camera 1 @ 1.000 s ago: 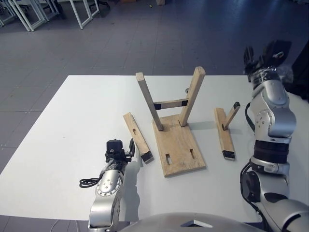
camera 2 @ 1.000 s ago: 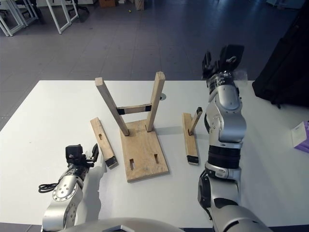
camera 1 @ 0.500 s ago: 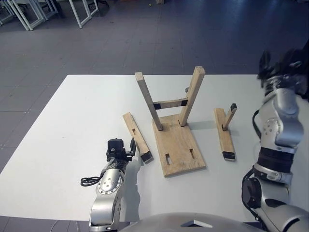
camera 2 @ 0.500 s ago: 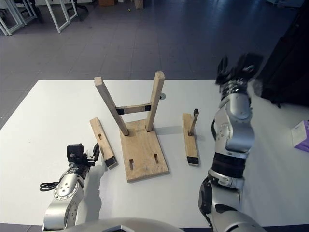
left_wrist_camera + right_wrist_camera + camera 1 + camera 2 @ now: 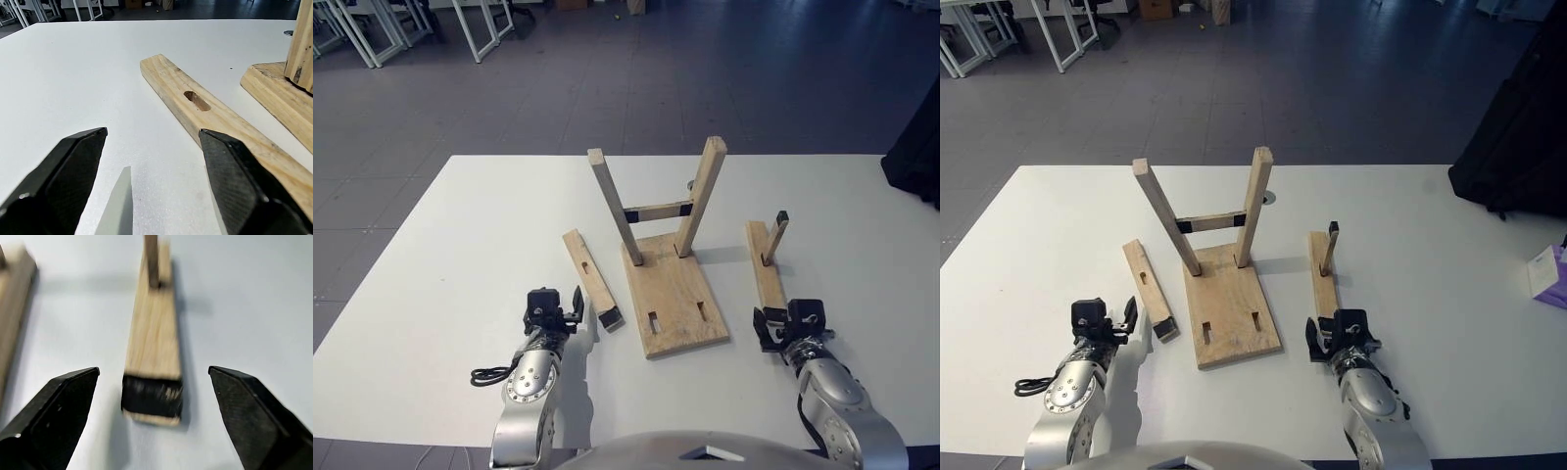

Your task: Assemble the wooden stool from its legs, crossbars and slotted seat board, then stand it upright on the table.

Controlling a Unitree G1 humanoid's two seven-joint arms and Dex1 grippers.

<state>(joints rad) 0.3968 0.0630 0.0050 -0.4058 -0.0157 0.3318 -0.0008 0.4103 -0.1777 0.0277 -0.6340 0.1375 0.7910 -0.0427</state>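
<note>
White tabletop carries all the parts, roughly centre. Slotted seat board lies flat, two legs standing in its far slots and leaning a bit apart, a crossbar joining them; the two near slots are unfilled. Risk: those uprights look only pushed in, so any shove on the board could tip or pop them out.

Loose slotted leg lies flat just left of the board, near end almost touching the board edge. Right leg lies flat right of the board, well apart from it, with a short crossbar standing tilted out of its far part. Risk: lift it by the near end and the long piece likely swings, and the short crossbar may drop out or hit the nearby upright.

Left tool sits low just near of the left loose leg, fingers apart, holding nothing; a closing finger could nudge that leg. Right tool sits just near of the right leg's black-capped end, fingers apart on either side of it, holding nothing; a grip on the cap alone looks likely to slip or twist
</note>
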